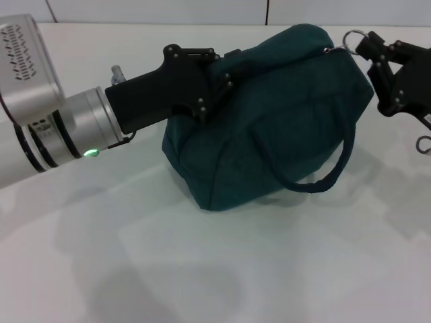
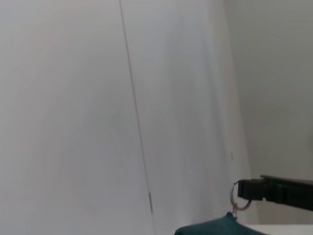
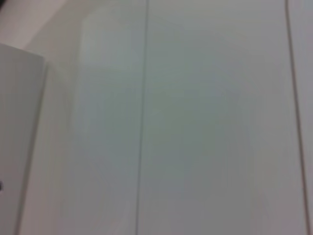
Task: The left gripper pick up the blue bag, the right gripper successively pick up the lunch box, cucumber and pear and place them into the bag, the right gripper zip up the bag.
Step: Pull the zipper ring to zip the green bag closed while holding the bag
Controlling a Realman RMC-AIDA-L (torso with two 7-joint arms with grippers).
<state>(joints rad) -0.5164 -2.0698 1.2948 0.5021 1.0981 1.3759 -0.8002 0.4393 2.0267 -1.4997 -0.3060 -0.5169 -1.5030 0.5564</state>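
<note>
Bag point(image 1: 269, 114) on worktop point(image 1: 202, 269), left gripper point(image 1: 214, 79) clamped on its top, right gripper point(image 1: 360, 46) pinching zipper ring point(image 1: 351, 37).

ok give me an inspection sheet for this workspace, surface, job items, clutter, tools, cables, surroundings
surface: white table, bare part in front of the bag
job's things: blue bag sits on the table, bulging, one loop handle hanging on the front; silver ring pull at its right top end; lunch box, cucumber and pear not visible
clutter: nothing seen
tools: left tool at the bag's left top edge, fingers hidden against the fabric; right tool at the ring pull, appears closed on it
cables: short black cable at the left arm's wrist
surroundings: pale wall panels with vertical seams behind the table
</note>
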